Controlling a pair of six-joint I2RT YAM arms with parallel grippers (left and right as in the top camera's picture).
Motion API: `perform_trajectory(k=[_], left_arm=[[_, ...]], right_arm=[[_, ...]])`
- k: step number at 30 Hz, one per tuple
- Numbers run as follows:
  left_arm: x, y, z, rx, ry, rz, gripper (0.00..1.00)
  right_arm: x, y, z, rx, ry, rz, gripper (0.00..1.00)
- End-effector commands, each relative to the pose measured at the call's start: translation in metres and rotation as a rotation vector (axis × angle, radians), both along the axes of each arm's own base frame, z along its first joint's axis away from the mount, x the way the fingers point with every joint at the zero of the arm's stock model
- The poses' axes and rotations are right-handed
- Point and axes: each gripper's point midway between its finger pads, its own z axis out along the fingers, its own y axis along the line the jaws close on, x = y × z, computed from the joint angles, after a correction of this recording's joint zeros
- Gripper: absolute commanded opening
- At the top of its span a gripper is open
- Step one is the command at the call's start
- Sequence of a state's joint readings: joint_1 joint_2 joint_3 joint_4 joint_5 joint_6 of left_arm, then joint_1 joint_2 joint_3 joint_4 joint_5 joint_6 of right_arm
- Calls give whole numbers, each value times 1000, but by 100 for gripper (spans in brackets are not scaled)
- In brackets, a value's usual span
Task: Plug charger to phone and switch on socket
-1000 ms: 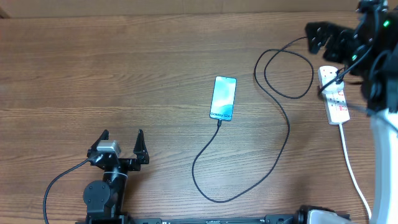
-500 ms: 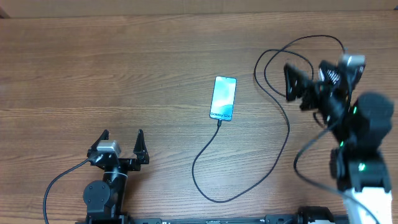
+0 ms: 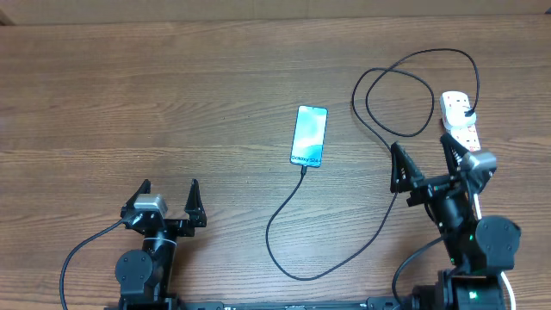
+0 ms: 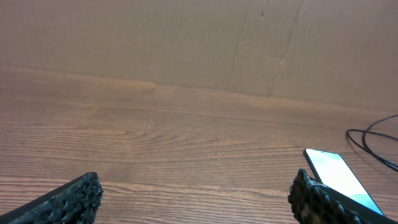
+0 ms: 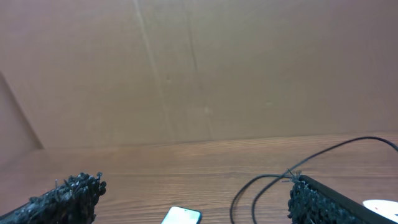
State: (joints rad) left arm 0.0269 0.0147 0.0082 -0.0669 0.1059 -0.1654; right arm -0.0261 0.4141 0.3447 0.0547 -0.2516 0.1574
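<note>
The phone (image 3: 310,135) lies flat mid-table with its light blue screen up. It also shows in the left wrist view (image 4: 336,176) and the right wrist view (image 5: 182,216). The charger cable (image 3: 379,215) runs from the phone's near end, loops right and up, and its black plug sits in the socket (image 3: 460,122), a white power strip at the far right. My left gripper (image 3: 169,196) is open and empty at the front left. My right gripper (image 3: 424,159) is open and empty at the front right, just in front of the socket.
The power strip's white cord (image 3: 475,202) runs toward the front right behind my right arm. Cable loops (image 3: 405,99) lie left of the strip. A brown cardboard wall (image 4: 199,43) stands behind the table.
My right arm has pulled back from the socket at the far right toward the front right. The socket shows again. The left arm has not moved.
</note>
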Motion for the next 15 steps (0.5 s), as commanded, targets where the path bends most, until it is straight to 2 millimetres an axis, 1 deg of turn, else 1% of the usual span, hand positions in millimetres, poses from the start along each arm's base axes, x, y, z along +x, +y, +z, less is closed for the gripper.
perform_trajectory(k=[1,7,15], left_arm=[[-1,-2,1,-15,-5,-11,100],[-1,-2,1,-15,-5,-11,100],[-1,-2,1,-15,-5,-11,100]], right_arm=[[-8,-7,-2,7,-46,-54,100],[-14,-8,-12,11,-70,-73,100],[-20,-6,-40,11,-62,-64,100]])
